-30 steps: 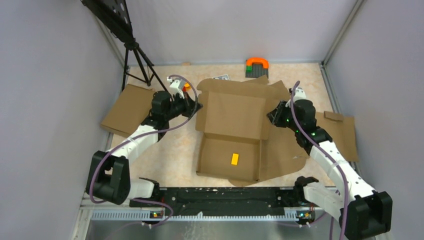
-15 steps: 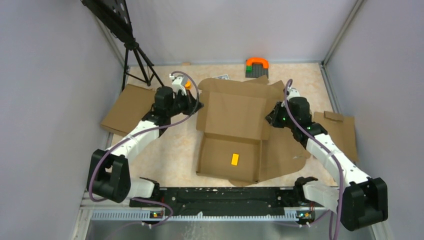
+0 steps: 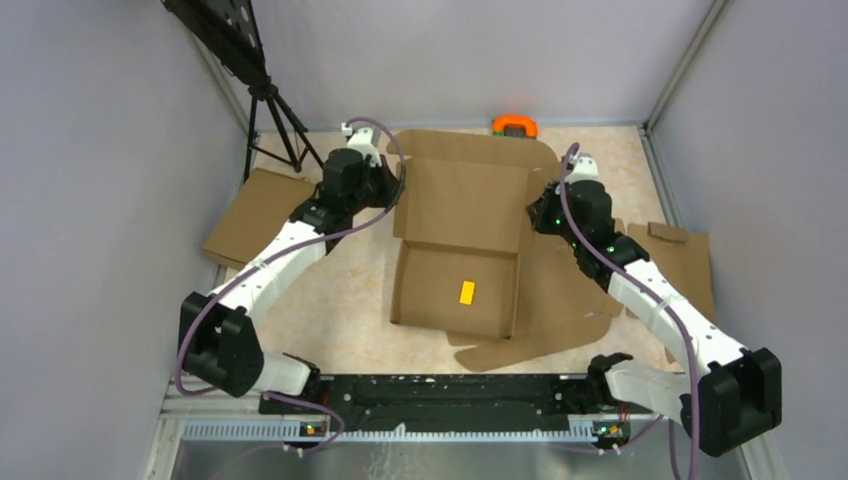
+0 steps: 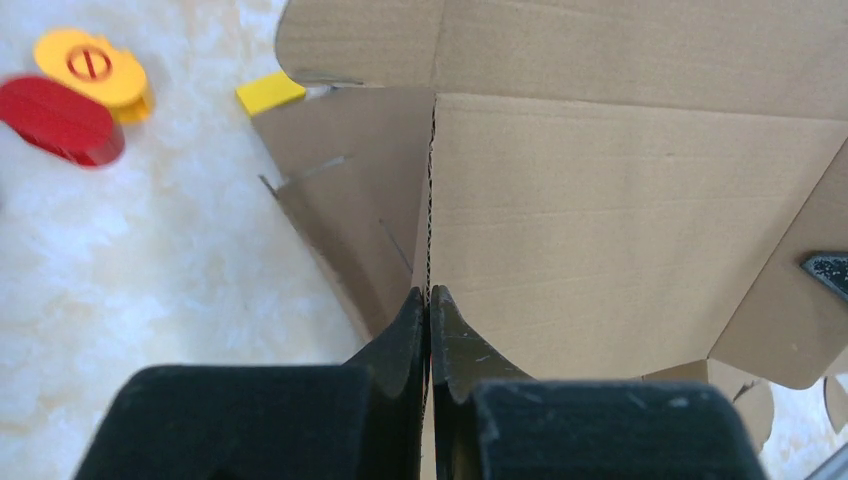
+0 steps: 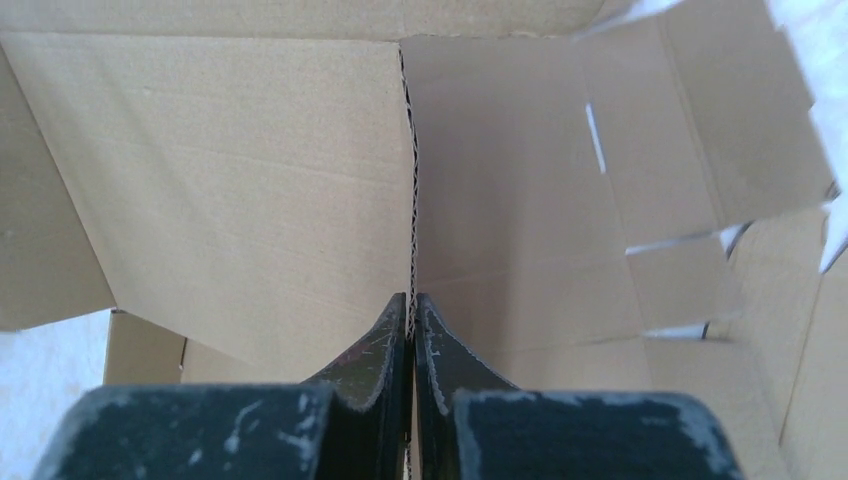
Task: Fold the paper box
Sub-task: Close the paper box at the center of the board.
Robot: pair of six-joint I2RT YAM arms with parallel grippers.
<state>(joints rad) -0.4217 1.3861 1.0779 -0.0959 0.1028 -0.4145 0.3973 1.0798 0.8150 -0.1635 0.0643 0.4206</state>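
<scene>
The paper box [image 3: 465,210] lies mid-table, a brown corrugated sheet with its near tray part [image 3: 440,320] low and its rear panel lifted. My left gripper [image 3: 396,188] is shut on the edge of the box's left side flap; in the left wrist view the cardboard edge [image 4: 432,190] runs straight between the left gripper's [image 4: 428,292] pinched fingers. On the opposite side, my right gripper [image 3: 536,214] is shut on the right side flap, and that edge [image 5: 409,170] sits clamped in the right gripper [image 5: 411,297]. Slotted flaps [image 5: 690,130] spread to the right.
A small orange block [image 3: 466,292] lies inside the tray. A plain cardboard slab [image 3: 255,215] sits at the left, scraps [image 3: 685,260] at the right. An orange and green object [image 3: 513,124] peeks behind the box. A tripod [image 3: 275,110] stands back left. Red [image 4: 60,118] and yellow discs [image 4: 95,68] lie nearby.
Both arms have moved toward the back of the table, carrying the box's rear part with them. The right gripper has closed onto the right flap's edge. The left stayed shut.
</scene>
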